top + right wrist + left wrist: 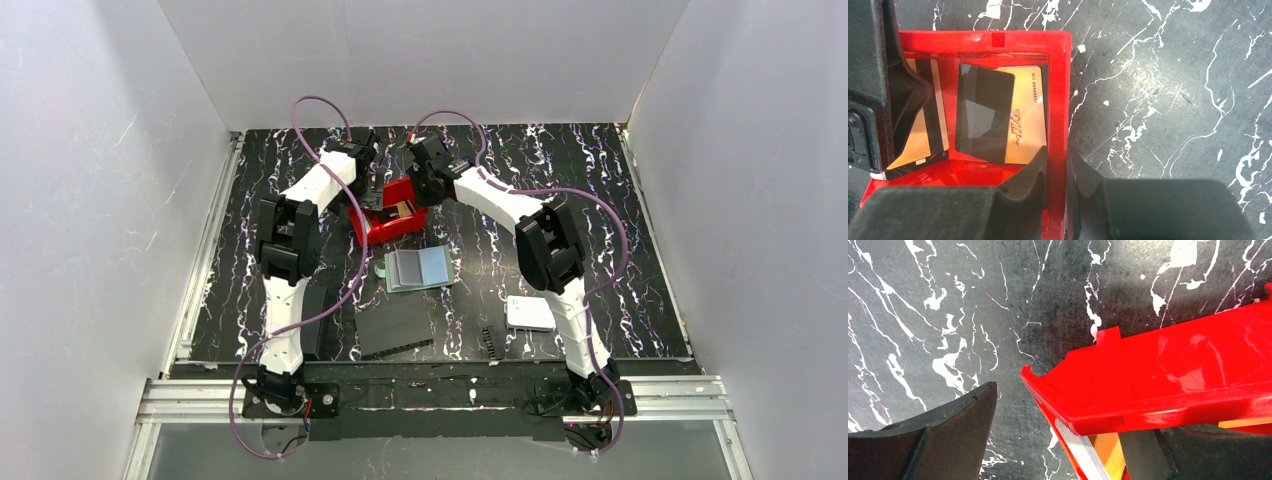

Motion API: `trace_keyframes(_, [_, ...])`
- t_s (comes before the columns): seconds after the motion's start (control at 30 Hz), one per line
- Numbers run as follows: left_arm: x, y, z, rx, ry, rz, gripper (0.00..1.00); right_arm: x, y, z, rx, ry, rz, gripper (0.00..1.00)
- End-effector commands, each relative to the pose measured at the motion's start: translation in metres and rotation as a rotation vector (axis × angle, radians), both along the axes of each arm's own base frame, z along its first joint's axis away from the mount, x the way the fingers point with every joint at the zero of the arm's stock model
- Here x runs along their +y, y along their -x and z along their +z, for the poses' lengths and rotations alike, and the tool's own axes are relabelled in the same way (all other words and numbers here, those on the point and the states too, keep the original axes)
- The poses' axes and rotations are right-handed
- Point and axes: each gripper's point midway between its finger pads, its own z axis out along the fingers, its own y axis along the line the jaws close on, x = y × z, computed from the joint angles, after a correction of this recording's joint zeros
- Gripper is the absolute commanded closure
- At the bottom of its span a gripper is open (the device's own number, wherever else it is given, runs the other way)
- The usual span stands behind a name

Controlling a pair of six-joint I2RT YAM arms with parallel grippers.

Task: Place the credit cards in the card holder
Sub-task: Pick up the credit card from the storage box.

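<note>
While the credit cards [1025, 130] lie inside the red bin [1058, 75], we see the right gripper [1057, 162] pinching the bin's side wall. The left gripper [1078, 415] is spread wide astride another rim, grasping nothing. The card holder [420, 268] lies open on the table [600, 180], near the bin.

My left gripper [1078, 412] gapes wide along the frame's bottom edge. My right gripper [1066, 172], bottom centre, has its fingers set close, pinching the red bin [983, 37] wall. Overhead, my left arm [315, 185] and right arm [495, 200] angle toward upper centre.
</note>
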Motion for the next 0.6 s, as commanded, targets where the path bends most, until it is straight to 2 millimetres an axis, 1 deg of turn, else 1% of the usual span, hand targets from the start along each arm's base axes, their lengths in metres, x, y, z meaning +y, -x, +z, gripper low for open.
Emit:
trace_keyframes(0.0, [0.006, 0.007, 0.036, -0.051, 0.013, 0.019, 0.18, 0.003, -0.011, 0.015, -0.06, 0.005, -0.027, 0.93])
trace_keyframes(0.13, [0.004, 0.013, 0.038, -0.044, 0.027, 0.018, 0.19, 0.003, -0.011, 0.019, -0.105, 0.059, -0.054, 0.99])
trace_keyframes(0.4, [0.013, 0.018, 0.044, -0.042, -0.018, 0.018, 0.22, 0.0, -0.011, 0.024, -0.151, 0.129, -0.09, 0.99])
trace_keyframes(0.57, [0.013, 0.02, 0.051, -0.049, -0.011, 0.014, 0.29, -0.003, -0.012, 0.026, -0.164, 0.149, -0.102, 0.99])
